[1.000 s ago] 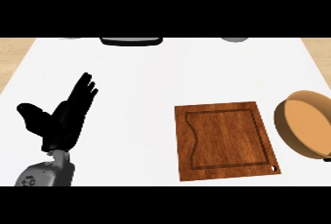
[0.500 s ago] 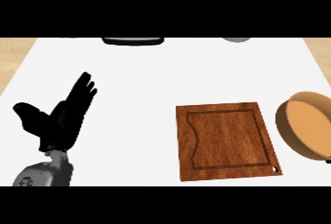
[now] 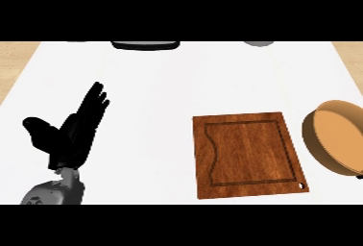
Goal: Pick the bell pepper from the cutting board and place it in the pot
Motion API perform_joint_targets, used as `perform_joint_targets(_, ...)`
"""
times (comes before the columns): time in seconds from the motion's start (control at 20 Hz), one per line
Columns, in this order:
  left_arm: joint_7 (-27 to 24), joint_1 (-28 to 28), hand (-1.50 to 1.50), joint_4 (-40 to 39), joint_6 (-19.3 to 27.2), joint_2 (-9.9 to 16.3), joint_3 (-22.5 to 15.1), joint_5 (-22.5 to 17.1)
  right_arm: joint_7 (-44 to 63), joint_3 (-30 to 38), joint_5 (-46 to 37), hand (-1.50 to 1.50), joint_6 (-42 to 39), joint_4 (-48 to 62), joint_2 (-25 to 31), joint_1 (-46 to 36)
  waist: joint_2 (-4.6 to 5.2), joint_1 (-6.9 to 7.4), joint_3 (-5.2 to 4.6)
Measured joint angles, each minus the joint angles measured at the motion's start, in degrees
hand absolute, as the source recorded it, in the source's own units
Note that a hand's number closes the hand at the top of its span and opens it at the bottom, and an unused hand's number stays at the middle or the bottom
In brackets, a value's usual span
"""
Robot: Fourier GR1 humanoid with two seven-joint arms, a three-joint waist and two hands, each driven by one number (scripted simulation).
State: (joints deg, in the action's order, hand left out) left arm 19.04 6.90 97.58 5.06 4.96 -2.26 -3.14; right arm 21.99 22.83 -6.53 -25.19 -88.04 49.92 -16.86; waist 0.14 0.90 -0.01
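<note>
Head view: the left hand (image 3: 71, 134) rests near the counter's (image 3: 177, 81) left edge, fingers straight and spread, holding nothing; the cutting board (image 3: 248, 153) lies bare toward the front right; the pot (image 3: 337, 137) sits at the right edge; no bell pepper shows.

Cutting board (image 3: 248, 154) mid-counter, pot (image 3: 339, 137) just right of it
</note>
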Motion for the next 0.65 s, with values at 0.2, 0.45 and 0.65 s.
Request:
perform_joint_targets(0.2, -0.4, 0.4, 0.0, -0.8, -0.2, 0.1, 0.7, -0.2, 1.9, 0.7, 3.8, -1.5, -0.1, 3.1, -3.4, -2.4, -0.06, -0.38, 0.0)
perform_joint_targets(0.45, 0.1, 1.0, 0.0, -1.0, -0.3, 0.3, 0.9, -0.1, 1.2, 5.0, 6.1, -1.5, 6.8, 4.3, -7.8, -6.2, -0.09, -0.54, 0.02)
perform_joint_targets(0.65, -0.1, 0.0, 0.0, -0.4, 0.3, -0.7, -0.3, 0.9, -1.6, 10.6, 7.3, -1.5, 10.9, 7.0, -7.5, -7.6, -0.12, -0.7, 0.04)
